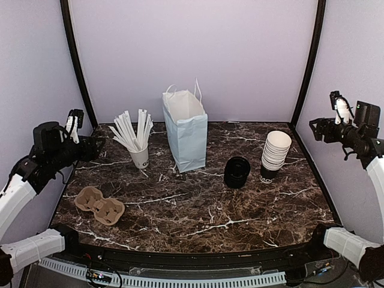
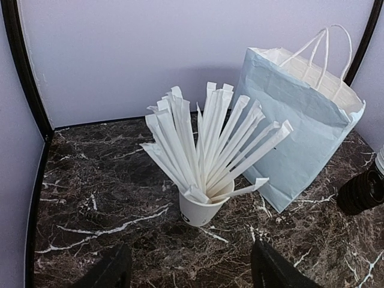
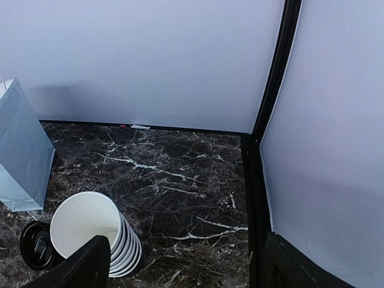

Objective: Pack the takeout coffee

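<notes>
Left gripper (image 1: pixel 74 124) hangs with jaws spread, empty. A stack of black lids stands on the tabletop (image 1: pixel 198 219), right of the paper bag (image 1: pixel 186 129) and just left of the cup stack (image 1: pixel 275 155). It's probably light, made up of slick plastic lids, so grip the sidewall gently. Right gripper (image 1: pixel 341 109) jaws are likewise released.

No text can be read. A dark printed mark is seen low on the small white paper cup (image 2: pixel 201 210), left of the pale blue paper bag (image 2: pixel 300 126), but it is illegible.
</notes>
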You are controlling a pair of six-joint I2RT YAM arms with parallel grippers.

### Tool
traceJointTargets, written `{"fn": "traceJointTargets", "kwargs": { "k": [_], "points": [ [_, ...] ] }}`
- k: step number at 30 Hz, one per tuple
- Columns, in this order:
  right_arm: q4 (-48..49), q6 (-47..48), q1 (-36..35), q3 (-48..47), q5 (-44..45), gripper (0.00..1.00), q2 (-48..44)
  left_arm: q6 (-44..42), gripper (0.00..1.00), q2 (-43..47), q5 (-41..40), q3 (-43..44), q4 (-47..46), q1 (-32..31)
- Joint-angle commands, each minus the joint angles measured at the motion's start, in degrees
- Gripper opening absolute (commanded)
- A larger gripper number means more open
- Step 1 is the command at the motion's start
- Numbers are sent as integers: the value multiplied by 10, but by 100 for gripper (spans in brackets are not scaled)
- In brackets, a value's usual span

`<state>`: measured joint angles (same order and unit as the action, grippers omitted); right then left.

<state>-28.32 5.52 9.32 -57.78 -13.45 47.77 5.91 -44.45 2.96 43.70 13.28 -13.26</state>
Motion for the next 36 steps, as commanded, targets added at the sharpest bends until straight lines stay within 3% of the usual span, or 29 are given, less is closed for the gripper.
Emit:
{"fn": "traceJointTargets", "kwargs": {
  "k": [1,7,14,18,19,23,29,36],
  "points": [
    [-40,65,-10,11,-31,93,-22,7,73,53,58,-50,-16,11],
    [-94,145,-28,-13,-100,89,6,17,62,53,125,-56,-4,-21],
    [-176,227,-127,-63,-79,72,67,41,56,-9,44,2,-3,-233],
    [-217,230,-182,-88,-74,60,111,51,62,-94,-44,60,-3,-366],
    [-223,230,-193,-92,-73,58,119,57,67,-112,-60,71,-5,-388],
    [-232,239,-221,-113,-52,52,144,77,79,-201,-68,118,-24,-473],
    [-287,260,-254,-203,-13,42,211,92,80,-319,-37,168,-58,-538],
    [-318,255,-262,-263,-3,33,275,118,79,-361,17,191,-83,-552]
  ]
}}
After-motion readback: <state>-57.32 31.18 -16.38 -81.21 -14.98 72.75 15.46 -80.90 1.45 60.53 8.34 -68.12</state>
